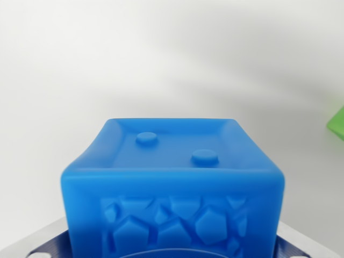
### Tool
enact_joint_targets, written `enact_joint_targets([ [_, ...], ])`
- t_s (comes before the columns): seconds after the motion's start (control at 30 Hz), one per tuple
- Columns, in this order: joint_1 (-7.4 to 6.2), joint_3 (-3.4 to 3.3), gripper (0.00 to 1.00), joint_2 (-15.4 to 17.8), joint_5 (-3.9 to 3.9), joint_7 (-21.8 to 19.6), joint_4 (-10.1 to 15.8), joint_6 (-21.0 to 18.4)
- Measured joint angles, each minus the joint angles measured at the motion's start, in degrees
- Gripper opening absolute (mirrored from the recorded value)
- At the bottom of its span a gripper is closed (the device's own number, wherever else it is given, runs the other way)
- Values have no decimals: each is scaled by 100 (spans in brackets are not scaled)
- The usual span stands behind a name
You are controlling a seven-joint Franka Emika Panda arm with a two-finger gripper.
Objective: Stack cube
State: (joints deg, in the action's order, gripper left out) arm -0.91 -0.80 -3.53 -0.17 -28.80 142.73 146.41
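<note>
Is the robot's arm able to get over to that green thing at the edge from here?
Probably yes: the white surface between looks bare. But the blue cube fills the gripper's place, and only a sliver of the green thing shows.

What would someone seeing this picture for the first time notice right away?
The big blue cube fills the lower middle of the wrist view, its top face showing two round studs and its near side a pattern of raised pebble shapes. At the wrist view's right edge a sliver of something green pokes in over the plain white surface. Grey and dark blue gripper parts flank the cube at the bottom corners.
</note>
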Motion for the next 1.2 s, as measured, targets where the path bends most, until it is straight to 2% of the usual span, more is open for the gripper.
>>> enact_joint_targets([
  [1.2,354,-399,0,-122,61,-535,-530,-403],
])
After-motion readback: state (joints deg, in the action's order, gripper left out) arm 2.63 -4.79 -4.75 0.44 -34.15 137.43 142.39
